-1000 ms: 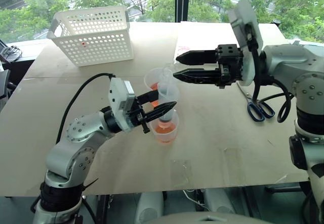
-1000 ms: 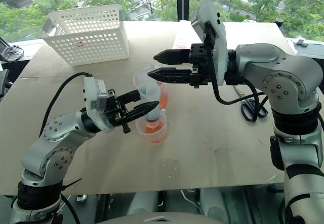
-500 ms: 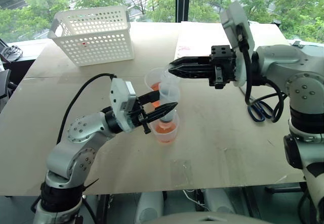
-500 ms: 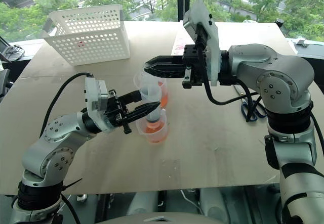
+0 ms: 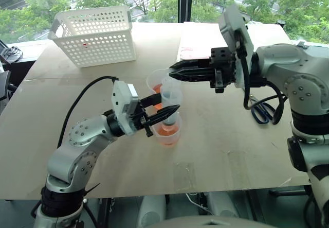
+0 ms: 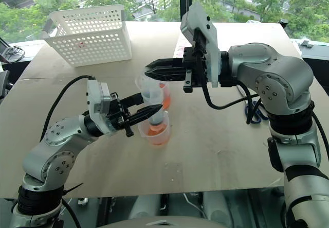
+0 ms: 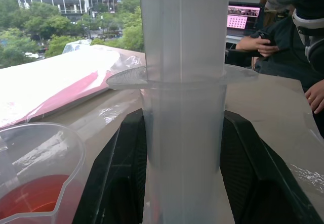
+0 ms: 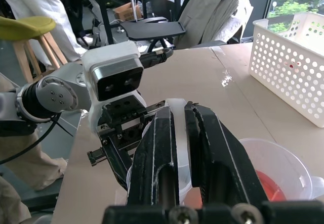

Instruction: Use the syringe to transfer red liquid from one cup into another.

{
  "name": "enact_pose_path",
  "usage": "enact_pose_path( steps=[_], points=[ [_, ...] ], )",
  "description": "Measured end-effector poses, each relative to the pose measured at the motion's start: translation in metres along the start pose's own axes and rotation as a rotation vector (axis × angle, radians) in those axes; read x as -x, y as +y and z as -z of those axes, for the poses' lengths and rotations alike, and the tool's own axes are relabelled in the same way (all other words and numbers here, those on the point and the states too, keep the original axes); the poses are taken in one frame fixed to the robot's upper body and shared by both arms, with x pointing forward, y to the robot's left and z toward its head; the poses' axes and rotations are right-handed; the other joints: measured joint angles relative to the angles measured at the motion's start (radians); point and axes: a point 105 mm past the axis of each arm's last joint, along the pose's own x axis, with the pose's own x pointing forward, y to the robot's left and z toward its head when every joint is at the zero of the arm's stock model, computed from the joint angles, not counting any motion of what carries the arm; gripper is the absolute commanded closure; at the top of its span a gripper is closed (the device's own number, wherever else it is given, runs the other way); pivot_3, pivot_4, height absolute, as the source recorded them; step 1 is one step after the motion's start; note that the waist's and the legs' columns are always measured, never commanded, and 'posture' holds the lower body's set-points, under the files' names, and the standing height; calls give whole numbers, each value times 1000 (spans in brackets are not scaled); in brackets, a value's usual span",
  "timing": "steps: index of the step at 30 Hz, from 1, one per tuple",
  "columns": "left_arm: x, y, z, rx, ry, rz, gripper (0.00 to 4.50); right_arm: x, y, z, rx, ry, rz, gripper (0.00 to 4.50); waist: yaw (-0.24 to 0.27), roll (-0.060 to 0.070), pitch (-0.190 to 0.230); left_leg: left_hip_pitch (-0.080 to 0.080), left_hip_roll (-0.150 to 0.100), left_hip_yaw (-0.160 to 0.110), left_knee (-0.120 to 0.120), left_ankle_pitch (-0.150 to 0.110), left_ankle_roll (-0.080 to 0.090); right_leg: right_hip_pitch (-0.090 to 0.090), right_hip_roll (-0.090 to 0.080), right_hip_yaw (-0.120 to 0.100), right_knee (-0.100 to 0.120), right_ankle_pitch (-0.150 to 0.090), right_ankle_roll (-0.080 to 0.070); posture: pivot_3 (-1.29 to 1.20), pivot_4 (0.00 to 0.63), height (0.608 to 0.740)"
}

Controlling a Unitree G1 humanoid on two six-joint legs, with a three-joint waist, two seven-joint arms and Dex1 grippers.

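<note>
Hiding the syringe (image 7: 183, 107) tip: short cup (image 5: 168, 133).

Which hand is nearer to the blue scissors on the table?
The right hand: the scissors lie on the table beneath its arm. The left hand holds the syringe over the cups, farther from them.

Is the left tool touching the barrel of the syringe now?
Touching. In the left wrist view, the left tool has both black fingers pressed against the sides of the clear syringe, with no gap on either side.
</note>
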Motion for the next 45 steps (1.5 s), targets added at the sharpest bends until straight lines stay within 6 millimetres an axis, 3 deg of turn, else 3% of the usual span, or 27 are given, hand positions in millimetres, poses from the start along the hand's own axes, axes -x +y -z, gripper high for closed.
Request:
enact_pose_path(
  steps=[11,26,29,31,35,36,42,44,45],
  points=[
    [-1,-2,4,27,19,6,3094,-7,4,19,-1,14,-42,4434,0,0,0,0,0,0,0,0,0,0,0,0,0,0,0,0,150,740],
    [0,-4,2,79,11,20,3094,-8,6,25,-28,-31,-79,4434,0,0,0,0,0,0,0,0,0,0,0,0,0,0,0,0,150,740],
    [1,-7,-12,79,-33,33,3094,-5,9,14,-71,-122,-131,3378,0,0,0,0,0,-1,0,0,0,0,0,0,0,0,0,0,150,740],
    [5,-3,-25,71,-67,31,3094,-3,16,7,-111,-181,-202,2356,0,0,0,0,0,-1,0,0,0,0,0,0,0,0,0,0,150,740],
    [9,2,-33,116,-83,12,3094,1,21,2,-129,-213,-244,319,0,0,0,1,0,-1,0,0,0,0,0,0,0,0,0,0,150,740],
    [11,7,-38,129,-103,-12,3094,3,20,0,-114,-231,-238,55,1,0,0,0,0,-1,0,0,0,0,0,-1,0,0,0,0,150,740],
    [32,43,-57,248,-139,-202,3094,39,20,-13,-26,-323,-158,55,1,0,0,0,0,-2,0,0,0,0,0,-1,0,0,0,0,150,740],
    [37,55,-63,278,-120,-244,3094,49,25,-10,-6,-302,-133,55,3,-1,0,0,0,-2,0,0,0,0,0,-2,0,0,0,0,150,740],
    [43,67,-70,300,-68,-280,3094,57,28,3,1,-244,-91,55,7,-2,0,0,1,-4,0,0,0,1,0,-5,0,0,0,0,150,740]
  ],
)
